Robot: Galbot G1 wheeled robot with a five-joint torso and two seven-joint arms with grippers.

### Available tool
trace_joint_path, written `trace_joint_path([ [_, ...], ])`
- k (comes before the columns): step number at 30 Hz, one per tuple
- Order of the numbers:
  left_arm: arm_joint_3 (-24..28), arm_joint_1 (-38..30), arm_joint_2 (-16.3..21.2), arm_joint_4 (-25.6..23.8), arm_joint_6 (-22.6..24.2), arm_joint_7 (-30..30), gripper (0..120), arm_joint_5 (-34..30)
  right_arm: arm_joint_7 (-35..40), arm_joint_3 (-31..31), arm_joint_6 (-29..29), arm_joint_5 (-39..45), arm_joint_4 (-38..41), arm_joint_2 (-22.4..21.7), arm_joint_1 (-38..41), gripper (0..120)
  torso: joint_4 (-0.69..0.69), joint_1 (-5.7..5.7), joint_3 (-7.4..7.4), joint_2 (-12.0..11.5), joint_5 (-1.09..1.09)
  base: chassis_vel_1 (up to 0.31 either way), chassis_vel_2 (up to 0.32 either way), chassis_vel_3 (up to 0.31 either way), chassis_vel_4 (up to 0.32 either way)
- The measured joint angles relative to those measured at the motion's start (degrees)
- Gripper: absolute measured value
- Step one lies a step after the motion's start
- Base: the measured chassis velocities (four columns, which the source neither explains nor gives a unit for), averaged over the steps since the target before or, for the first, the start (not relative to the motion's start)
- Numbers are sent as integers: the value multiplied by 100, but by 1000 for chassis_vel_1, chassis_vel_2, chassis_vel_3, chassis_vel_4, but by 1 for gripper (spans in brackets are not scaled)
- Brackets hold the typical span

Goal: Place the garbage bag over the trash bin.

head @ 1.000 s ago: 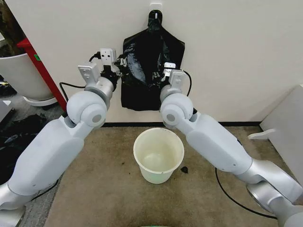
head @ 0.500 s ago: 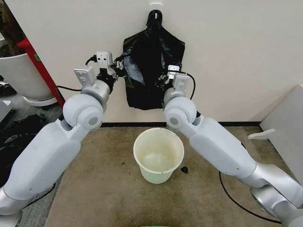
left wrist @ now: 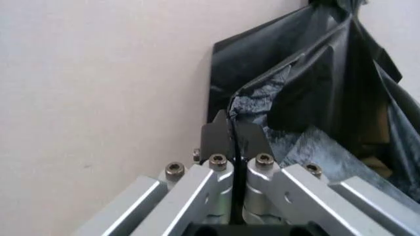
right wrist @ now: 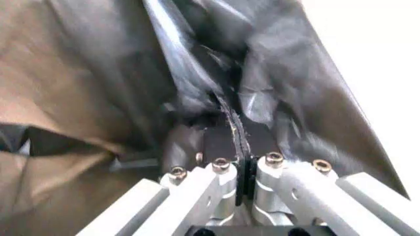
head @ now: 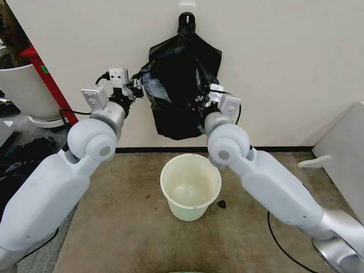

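Both pincers, left pincer (left wrist: pixel 231 129) and right pincer (right wrist: pixel 231 129), are pinching the garbage bag (head: pixel 179 94) hanging on the wall above the trash bin (head: pixel 190 185); uneven pulling risks tearing thin plastic.

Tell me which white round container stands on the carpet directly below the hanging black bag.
The small cream-white plastic bucket, open side up between the arms. The larger white tub sits off to the robot's left.

right claw (head: pixel 200 101) — tips buried in garbage bag (head: pixel 179 91) | bag's hook hidden (knot covers it)
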Motion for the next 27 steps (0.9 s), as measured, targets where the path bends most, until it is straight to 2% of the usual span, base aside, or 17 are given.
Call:
trace_joint_path([
  [7, -353, 690, 251, -388, 1, 69, 0, 32, -83, 400, -17, 429, 522, -481, -676, 0, 0, 0, -1, 1, -1, 0, 0, 0, 0],
  [14, -414, 1127, 324, -678, -23, 69, 0, 73, -169, 575, 76, 282, 792, -611, -1136, 0, 0, 0, 0, 0, -1, 0, 0, 0, 0],
  [20, -444, 1366, 460, -940, -88, 106, 0, 35, -194, 812, 176, 192, 1317, -814, -1420, 0, 1, 0, 0, 1, -1, 0, 0, 0, 0],
  [27, -482, 1542, 719, -1328, -430, 640, 0, -385, -420, 1329, 243, 488, 2127, -1413, -1550, 0, 0, 0, 0, 1, -1, 0, 0, 0, 0],
])
